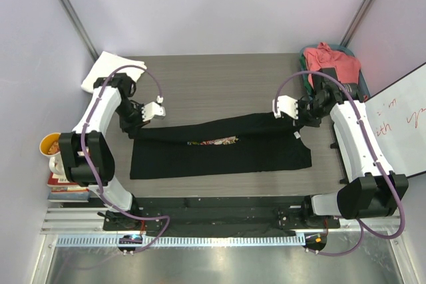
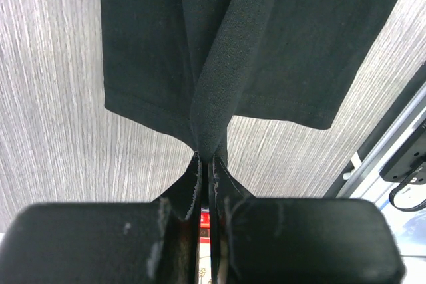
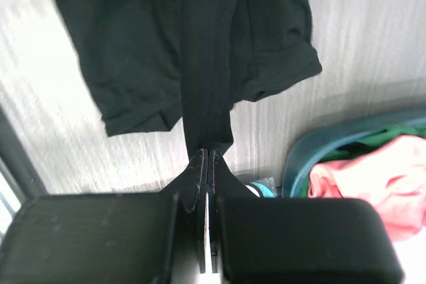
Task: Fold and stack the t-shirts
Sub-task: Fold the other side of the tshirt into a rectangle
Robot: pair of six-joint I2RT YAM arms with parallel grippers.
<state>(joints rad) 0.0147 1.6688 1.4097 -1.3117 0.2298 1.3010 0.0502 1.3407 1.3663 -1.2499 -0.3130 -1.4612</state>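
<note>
The black t-shirt [image 1: 219, 154] lies lengthwise across the table, its upper layer pulled taut between both grippers, with a strip of the rose print [image 1: 213, 142] showing at the fold. My left gripper [image 1: 136, 130] is shut on the shirt's left end; the cloth [image 2: 219, 64] rises from its pinched tips [image 2: 205, 159]. My right gripper [image 1: 297, 120] is shut on the right end, with black cloth [image 3: 200, 64] caught between its tips [image 3: 208, 153]. The white t-shirt [image 1: 113, 71] rests folded at the back left corner. The coral-pink t-shirt [image 1: 331, 63] [image 3: 373, 184] lies crumpled in a basket.
A teal basket [image 1: 356, 84] [image 3: 313, 147] stands at the back right corner. A whiteboard [image 1: 399, 121] leans off the table's right side. An orange-filled cup [image 1: 50, 144] and stacked books [image 1: 63, 183] sit beyond the left edge. A metal rail [image 1: 219, 239] runs along the near edge.
</note>
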